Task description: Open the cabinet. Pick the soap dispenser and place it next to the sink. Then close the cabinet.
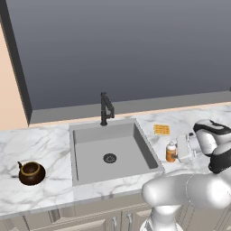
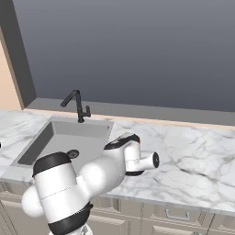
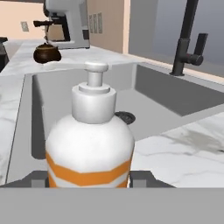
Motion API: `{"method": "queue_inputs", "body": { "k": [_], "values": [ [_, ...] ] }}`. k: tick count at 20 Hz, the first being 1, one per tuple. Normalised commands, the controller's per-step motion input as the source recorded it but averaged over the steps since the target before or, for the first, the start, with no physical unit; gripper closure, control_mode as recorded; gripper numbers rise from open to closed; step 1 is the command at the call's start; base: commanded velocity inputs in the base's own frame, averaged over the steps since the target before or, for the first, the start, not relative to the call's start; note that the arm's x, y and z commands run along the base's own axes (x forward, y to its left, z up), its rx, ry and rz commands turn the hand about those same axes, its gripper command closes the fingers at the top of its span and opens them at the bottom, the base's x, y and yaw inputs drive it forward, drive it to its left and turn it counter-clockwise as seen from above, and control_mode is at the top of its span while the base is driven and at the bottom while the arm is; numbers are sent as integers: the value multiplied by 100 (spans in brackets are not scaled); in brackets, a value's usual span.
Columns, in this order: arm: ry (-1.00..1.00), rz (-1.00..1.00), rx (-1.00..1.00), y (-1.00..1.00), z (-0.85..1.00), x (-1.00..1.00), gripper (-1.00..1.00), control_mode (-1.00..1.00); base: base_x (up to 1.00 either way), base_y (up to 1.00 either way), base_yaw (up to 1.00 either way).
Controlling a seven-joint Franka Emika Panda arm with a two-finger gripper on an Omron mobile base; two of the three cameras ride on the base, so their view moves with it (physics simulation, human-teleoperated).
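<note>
The soap dispenser (image 1: 170,152), a white bottle with orange bands and a pump top, stands upright on the marble just right of the sink (image 1: 90,135). My gripper (image 1: 174,154) reaches in from the right and is shut on its lower body. In the hand view the soap dispenser (image 3: 89,140) fills the middle, with one dark fingertip (image 3: 38,178) on each side of its base. Behind it lie the grey sink (image 3: 65,96) and the dark faucet (image 3: 186,39). The cabinet is out of view.
A brown kettle (image 1: 31,173) sits on the counter left of the sink, and a yellow sponge (image 1: 162,130) lies behind the dispenser. The faucet (image 1: 106,108) rises at the sink's back edge. A coffee machine (image 3: 65,22) stands far off. Low drawers run under the counter.
</note>
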Motion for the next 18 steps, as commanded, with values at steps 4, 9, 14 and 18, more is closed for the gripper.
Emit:
{"method": "queue_inputs", "body": {
  "k": [4,9,14,18],
  "values": [
    [-4,0,4,-2,-29,6,100,-100,0,0,0],
    [0,0,1,0,-19,0,100,-100,0,0,0],
    [0,0,0,0,-15,0,100,-100,0,0,0],
    [0,0,0,0,0,0,100,-100,0,0,0]
  ]
}}
